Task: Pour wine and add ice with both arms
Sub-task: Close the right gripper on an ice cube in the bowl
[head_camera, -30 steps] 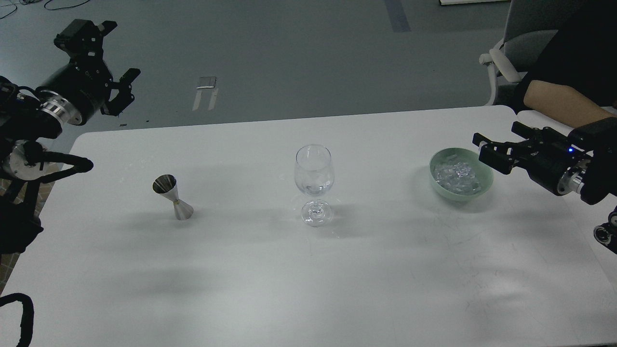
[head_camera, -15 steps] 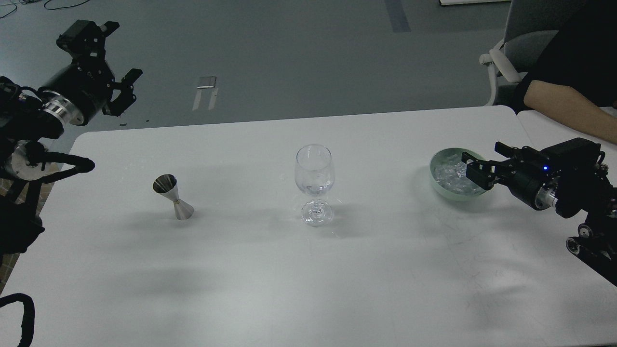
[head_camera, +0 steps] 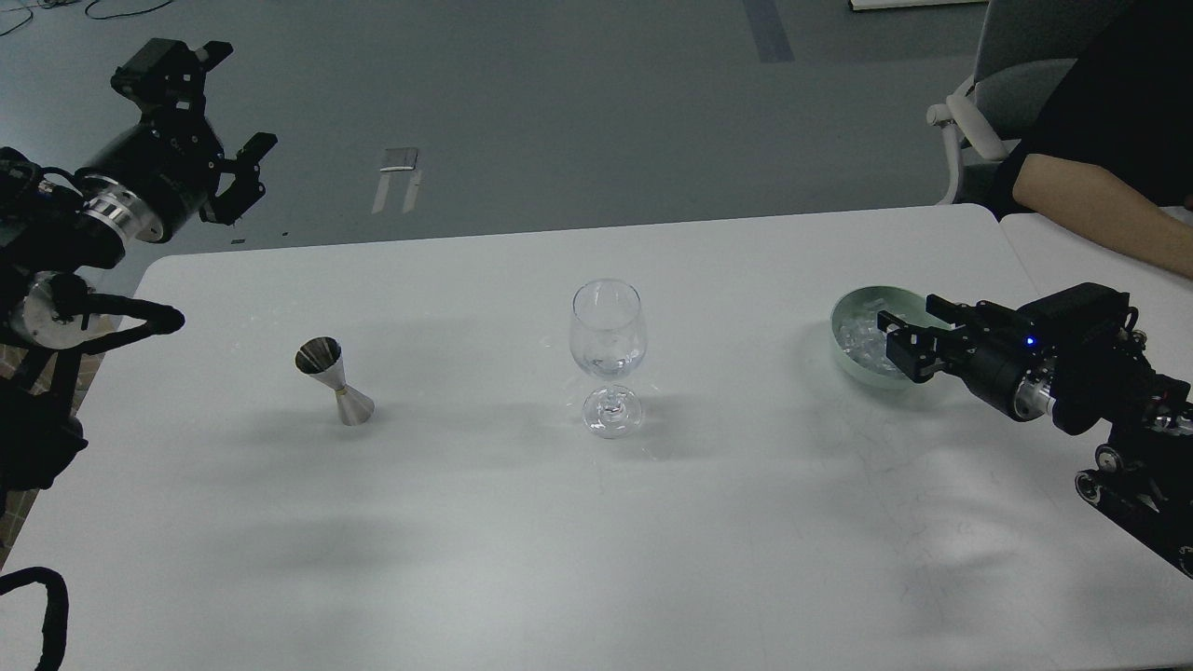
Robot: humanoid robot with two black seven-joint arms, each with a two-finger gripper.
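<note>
A clear wine glass stands upright at the table's middle. A steel jigger stands to its left. A pale green bowl at the right holds the ice, several small clear cubes. My right gripper is open, low over the bowl's near right side, and hides part of the ice. No cube shows between its fingers. My left gripper is open and empty, raised beyond the table's far left corner, well away from the jigger.
A person's bare forearm rests at the far right behind the bowl. A grey office chair stands behind it. The white table has its far edge well behind the glass.
My right gripper has moved down and left, from beside the bowl's right rim to low over the ice. The left arm has barely moved.
</note>
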